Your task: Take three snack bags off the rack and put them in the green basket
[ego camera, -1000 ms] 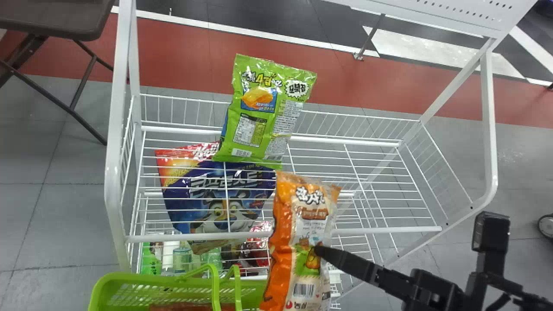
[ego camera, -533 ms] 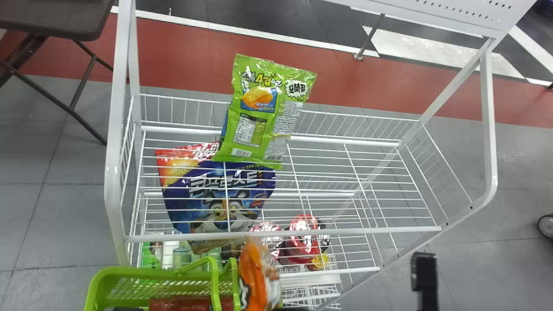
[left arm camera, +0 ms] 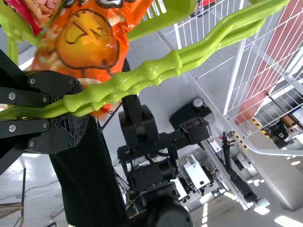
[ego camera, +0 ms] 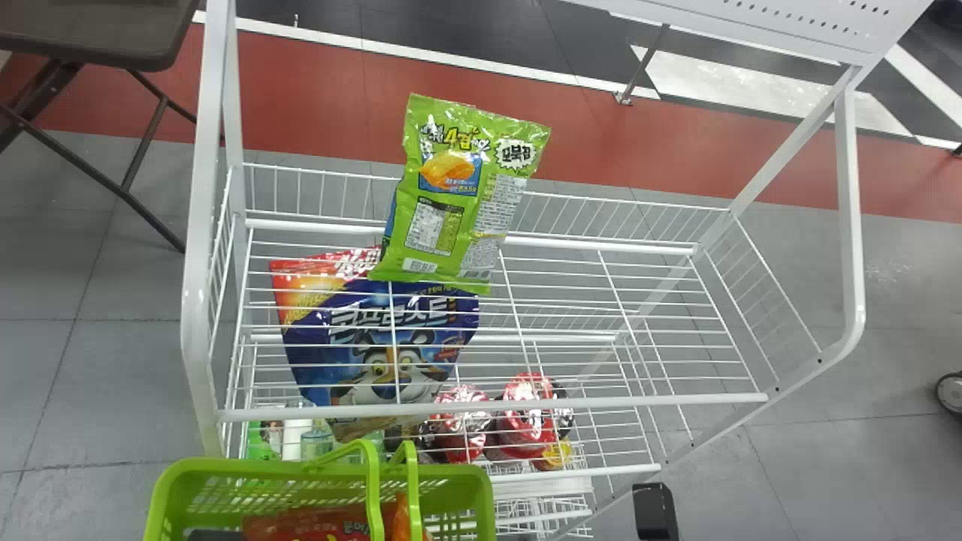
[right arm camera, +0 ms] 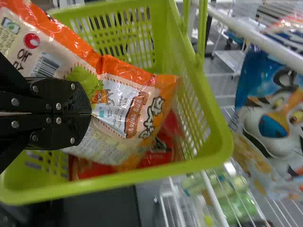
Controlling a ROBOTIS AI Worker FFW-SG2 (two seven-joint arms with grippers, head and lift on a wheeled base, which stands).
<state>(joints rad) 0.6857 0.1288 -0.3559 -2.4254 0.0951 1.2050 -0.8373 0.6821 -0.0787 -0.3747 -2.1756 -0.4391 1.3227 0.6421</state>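
Observation:
In the head view the green basket point(ego camera: 481, 488) stands at the bottom edge, with part of an orange snack bag point(ego camera: 400, 518) and a red snack bag point(ego camera: 308, 523) inside. My left gripper point(left arm camera: 71, 111) is shut on the basket's handles point(left arm camera: 151, 71). In the right wrist view my right gripper point(right arm camera: 90, 113) is shut on the orange bag point(right arm camera: 142, 101), which lies tilted within the basket, over the red bag point(right arm camera: 163, 146). A green snack bag point(ego camera: 466, 195) leans on the rack's upper wire shelf point(ego camera: 601, 300). Part of my right arm point(ego camera: 654, 511) shows at the lower right.
A blue cereal bag point(ego camera: 391, 346) lies beneath the upper wires, at the rack's left. Red-lidded packs point(ego camera: 526, 421) and bottles point(ego camera: 261, 443) stand lower down. The rack's white post point(ego camera: 197, 300) rises close behind the basket, and a brown table point(ego camera: 98, 30) is at the far left.
My right arm has carried the orange bag left and down from in front of the rack into the basket. The basket has moved up slightly in the head view.

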